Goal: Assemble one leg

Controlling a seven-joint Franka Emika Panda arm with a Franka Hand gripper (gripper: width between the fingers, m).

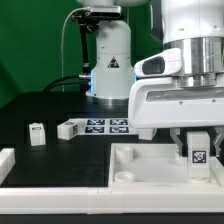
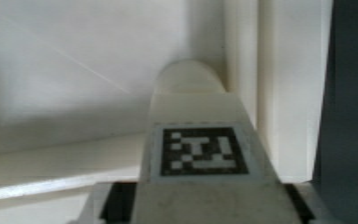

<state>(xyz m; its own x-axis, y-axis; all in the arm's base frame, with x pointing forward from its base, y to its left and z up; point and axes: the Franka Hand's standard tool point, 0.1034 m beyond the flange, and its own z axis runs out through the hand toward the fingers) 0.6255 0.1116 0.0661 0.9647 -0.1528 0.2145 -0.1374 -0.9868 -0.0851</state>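
Observation:
My gripper [image 1: 199, 152] is shut on a leg [image 1: 199, 154], a stubby white block with a black-and-white tag on its face. It holds the leg upright just over the large white square panel [image 1: 150, 170], near the corner at the exterior view's right. In the wrist view the leg [image 2: 201, 130] fills the middle, its tag facing the camera, with dark finger pads [image 2: 137, 195] on both sides. Its far tip points at the round socket in the panel's corner. Another leg [image 1: 37, 133] stands on the black table at the exterior view's left.
The marker board [image 1: 105, 126] lies on the table behind the panel, with a small white block [image 1: 68, 129] at each end. A white frame edge [image 1: 40, 205] runs along the front. The robot base [image 1: 108, 60] stands at the back.

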